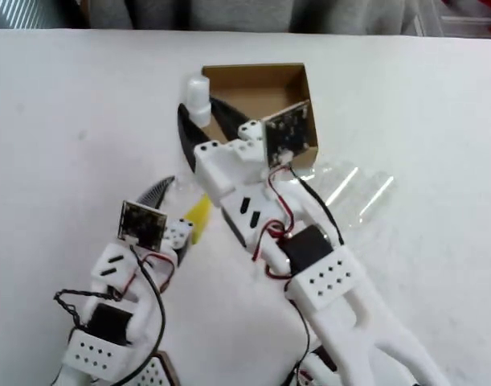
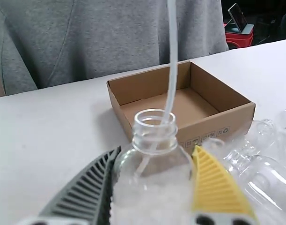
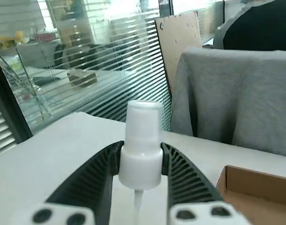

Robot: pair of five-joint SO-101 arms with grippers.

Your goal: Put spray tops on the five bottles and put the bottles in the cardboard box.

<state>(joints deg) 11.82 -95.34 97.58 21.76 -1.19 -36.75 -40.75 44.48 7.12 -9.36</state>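
My left gripper (image 2: 154, 154), with one grey and one yellow finger, is shut on an upright clear bottle (image 2: 152, 187) with an uncapped neck. A thin dip tube (image 2: 172, 70) hangs down into that neck. Above it, my right gripper (image 3: 142, 150) with black fingers is shut on the white spray top (image 3: 143, 140). In the high view the right gripper (image 1: 201, 112) holds the spray top (image 1: 198, 98) beside the cardboard box (image 1: 253, 74), and the left gripper (image 1: 179, 205) sits lower and to the left of it. The box (image 2: 217, 124) is empty inside.
Several clear uncapped bottles (image 1: 358, 189) lie on the white table to the right of the box, and they show beside the held bottle as loose bottles (image 2: 260, 159). A corner of the box (image 3: 255, 187) lies below the right gripper.
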